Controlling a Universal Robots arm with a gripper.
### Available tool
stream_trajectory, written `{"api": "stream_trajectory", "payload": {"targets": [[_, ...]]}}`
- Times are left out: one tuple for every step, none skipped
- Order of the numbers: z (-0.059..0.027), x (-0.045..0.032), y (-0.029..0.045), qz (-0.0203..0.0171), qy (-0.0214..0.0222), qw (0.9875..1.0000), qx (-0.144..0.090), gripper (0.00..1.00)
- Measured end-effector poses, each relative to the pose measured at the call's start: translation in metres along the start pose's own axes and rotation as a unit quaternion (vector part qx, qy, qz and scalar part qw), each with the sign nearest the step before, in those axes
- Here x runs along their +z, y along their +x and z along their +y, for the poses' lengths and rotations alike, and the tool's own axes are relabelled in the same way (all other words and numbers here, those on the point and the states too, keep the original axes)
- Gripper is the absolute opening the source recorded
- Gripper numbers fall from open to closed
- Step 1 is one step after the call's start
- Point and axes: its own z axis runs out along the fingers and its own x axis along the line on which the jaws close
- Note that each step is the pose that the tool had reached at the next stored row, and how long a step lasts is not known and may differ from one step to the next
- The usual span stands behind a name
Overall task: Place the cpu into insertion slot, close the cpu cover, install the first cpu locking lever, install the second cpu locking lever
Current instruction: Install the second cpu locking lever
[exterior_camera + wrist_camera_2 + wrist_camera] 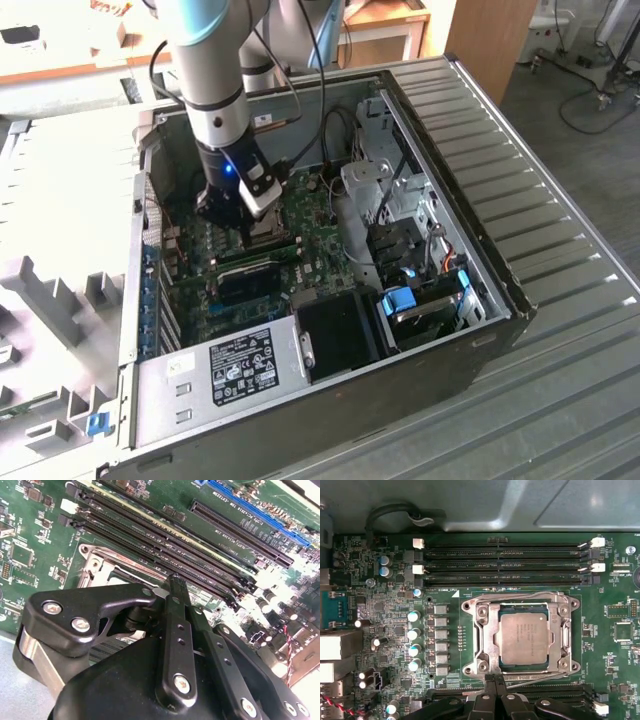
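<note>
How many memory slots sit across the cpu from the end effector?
4 memory slots, parallel, in one bank beside the cpu, opposite the end effector. Further slots by the end effector are partly hidden.

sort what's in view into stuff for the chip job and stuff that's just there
For the job:
- chip, sitting in its socket
- metal cover frame, down around the chip
- claw, at the socket's edge

Just there:
- memory slots
- round capacitors
- power supply box
- blue drive clips
</note>
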Motion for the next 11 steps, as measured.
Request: {"api": "stream_trajectory", "payload": {"targets": [[0.0, 0.0002, 0.0004, 0.0, -0.0003, 1.0, 0.0, 0.11], [0.0, 0.0002, 0.0007, 0.0001, -0.0006, 1.0, 0.0, 0.11], [-0.0001, 0.0002, 0.0009, 0.0001, -0.0014, 1.0, 0.0, 0.11], [-0.0001, 0.0002, 0.0013, 0.0001, -0.0026, 1.0, 0.0, 0.11], [-0.0001, 0.0002, 0.0016, 0.0002, -0.0041, 1.0, 0.0, 0.11], [-0.0001, 0.0002, 0.0018, 0.0002, -0.0052, 1.0, 0.0, 0.11], [0.0, 0.0002, 0.0018, 0.0002, -0.006, 1.0, 0.0, 0.11], [0.0, 0.0003, 0.0019, 0.0002, -0.0063, 1.0, 0.0, 0.11], [0.0, 0.0003, 0.0021, 0.0001, -0.0065, 1.0, 0.0, 0.11], [0.0, 0.0002, 0.0024, 0.0002, -0.0066, 1.0, 0.0, 0.11], [-0.0001, 0.0002, 0.0027, 0.0002, -0.0066, 1.0, 0.0, 0.11]]}}
